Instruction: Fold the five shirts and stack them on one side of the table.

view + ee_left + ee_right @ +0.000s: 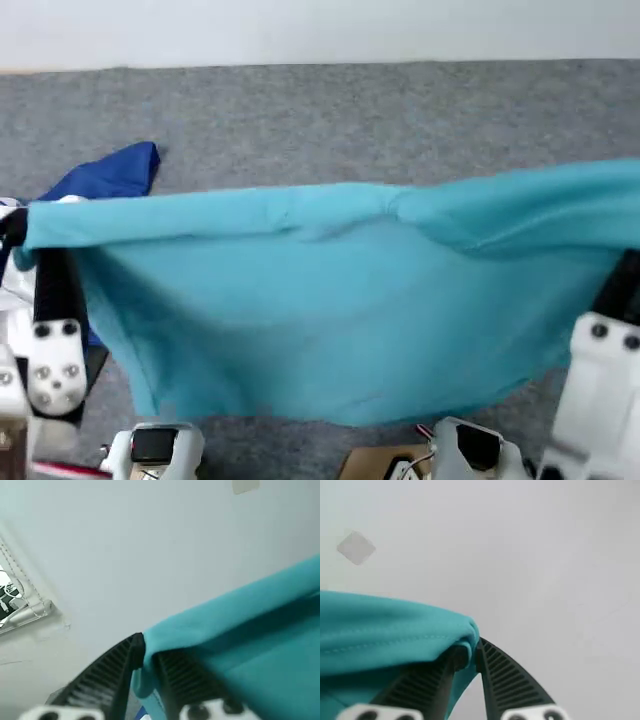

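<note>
End effectors (146, 652) (470, 650) at teal shirt (340, 310) corners

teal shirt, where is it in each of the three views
High view: the teal fabric shirt hangs stretched across the picture, held up over the grey table.
Left wrist view: one corner is pinched in the left gripper, the cloth running away from it.
Right wrist view: the other corner is pinched in the right gripper.
Shared landmark: the shirt's taut upper edge, running between the two pinched corners.
</note>
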You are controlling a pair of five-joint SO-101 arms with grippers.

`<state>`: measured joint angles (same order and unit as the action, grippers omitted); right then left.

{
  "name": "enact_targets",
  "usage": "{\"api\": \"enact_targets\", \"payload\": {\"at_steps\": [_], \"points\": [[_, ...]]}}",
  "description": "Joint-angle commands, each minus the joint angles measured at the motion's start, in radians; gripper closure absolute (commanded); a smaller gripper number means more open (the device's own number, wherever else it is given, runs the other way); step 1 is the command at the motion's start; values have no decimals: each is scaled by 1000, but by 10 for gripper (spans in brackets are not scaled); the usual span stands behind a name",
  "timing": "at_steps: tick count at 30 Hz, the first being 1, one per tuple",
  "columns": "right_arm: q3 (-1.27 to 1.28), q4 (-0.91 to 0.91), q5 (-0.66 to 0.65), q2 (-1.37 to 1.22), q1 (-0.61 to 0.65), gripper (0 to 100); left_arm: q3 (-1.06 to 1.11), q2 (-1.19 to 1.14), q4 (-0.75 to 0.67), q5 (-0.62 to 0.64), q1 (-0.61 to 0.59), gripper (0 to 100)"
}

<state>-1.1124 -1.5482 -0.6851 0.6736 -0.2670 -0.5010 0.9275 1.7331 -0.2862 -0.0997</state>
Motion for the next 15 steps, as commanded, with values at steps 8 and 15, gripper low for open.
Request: {"api": "enact_targets", "payload": {"at_steps": [8, 15], "points": [[-103, -116, -117, -1, -16, 989, 148, 81, 20, -11, -6, 994], [26, -120, -109, -24, -16, 988, 278, 75, -21, -12, -3, 994]]}}
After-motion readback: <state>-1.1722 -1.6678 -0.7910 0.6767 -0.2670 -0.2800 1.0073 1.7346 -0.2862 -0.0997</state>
